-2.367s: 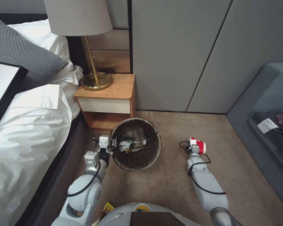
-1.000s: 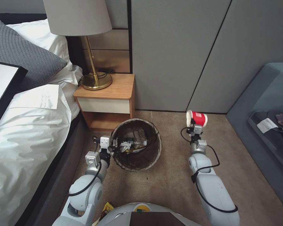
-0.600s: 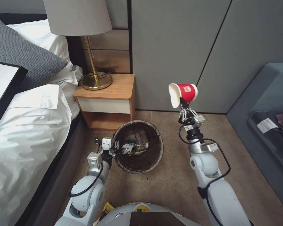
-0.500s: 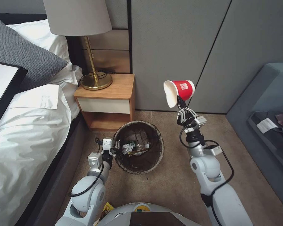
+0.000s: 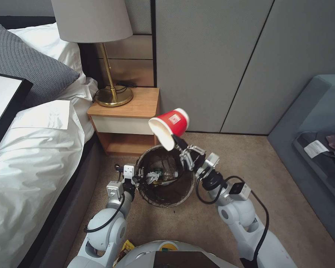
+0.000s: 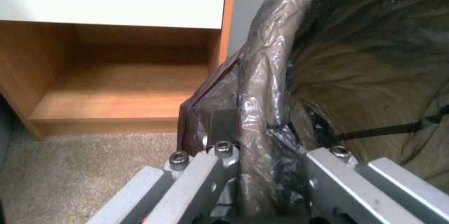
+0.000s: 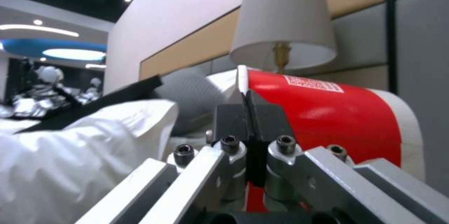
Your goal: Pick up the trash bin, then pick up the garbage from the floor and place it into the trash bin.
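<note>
- Bin (image 5: 167,193) bottom hidden under litter; clear bottle (image 5: 163,173) and white tissue (image 5: 149,175) readable inside, the rest of the contents too dark to sort.
- Yellow wrapper (image 5: 127,246) on the carpet (image 5: 197,223) by the robot's base, cut off behind the left arm.
- Left pincer (image 5: 137,178) fingertips hidden by the liner in the head view; left wrist view shows its fingers (image 6: 220,154) closed on the bin's near rim (image 6: 262,112), liner plastic bunched between them.
- Bin stands in front of the nightstand (image 5: 126,111), beside the bed (image 5: 33,156), held at its left edge.
- Right pincer (image 5: 178,143) pinched tight on the rim of a paper cup (image 5: 169,124); right wrist view shows the two dark fingertips (image 7: 236,119) pressed together with the cup's (image 7: 327,112) thin wall between.
- Cup is held in the air on its side, mouth turned down-left, above the bin's far edge and just in front of the nightstand's corner.
- Cup: glossy red paper, white band at base, white square label, cream inside, cone shape.
- Bin: round, with thin crinkly brown liner folded over rim.
- Nightstand: wood top, white drawer, open shelf; brass lamp (image 5: 111,93) on it.
- Carpet: beige, short pile.
</note>
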Available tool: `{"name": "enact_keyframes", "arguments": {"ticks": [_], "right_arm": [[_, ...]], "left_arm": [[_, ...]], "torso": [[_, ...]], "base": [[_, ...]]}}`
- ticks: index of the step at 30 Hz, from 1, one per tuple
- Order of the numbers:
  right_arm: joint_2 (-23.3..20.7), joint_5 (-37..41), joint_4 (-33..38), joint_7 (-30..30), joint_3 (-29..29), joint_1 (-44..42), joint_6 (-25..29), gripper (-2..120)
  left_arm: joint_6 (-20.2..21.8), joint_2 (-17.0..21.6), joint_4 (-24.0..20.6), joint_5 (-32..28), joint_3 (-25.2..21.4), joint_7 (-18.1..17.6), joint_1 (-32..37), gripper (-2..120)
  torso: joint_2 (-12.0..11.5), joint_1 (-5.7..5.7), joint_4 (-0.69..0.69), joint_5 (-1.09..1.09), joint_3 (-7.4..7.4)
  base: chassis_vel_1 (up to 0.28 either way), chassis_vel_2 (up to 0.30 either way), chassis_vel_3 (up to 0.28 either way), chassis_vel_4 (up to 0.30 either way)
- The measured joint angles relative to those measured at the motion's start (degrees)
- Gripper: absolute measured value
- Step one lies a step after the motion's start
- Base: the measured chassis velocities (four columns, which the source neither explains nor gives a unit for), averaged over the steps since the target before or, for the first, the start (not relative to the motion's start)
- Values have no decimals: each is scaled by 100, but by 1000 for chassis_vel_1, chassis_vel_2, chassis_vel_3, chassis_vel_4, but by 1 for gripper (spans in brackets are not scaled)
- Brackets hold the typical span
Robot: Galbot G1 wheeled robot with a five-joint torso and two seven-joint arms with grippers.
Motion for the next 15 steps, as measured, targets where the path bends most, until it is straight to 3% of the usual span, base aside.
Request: {"name": "enact_keyframes", "arguments": {"ticks": [15], "right_arm": [[-31, -517, -382, -234, -291, -570, 267, 0]], "left_arm": [[61, 5, -34, -125, -75, -27, -88, 0]], "torso": [[0, 0, 0, 0, 0]], "base": [[0, 0, 0, 0]]}}
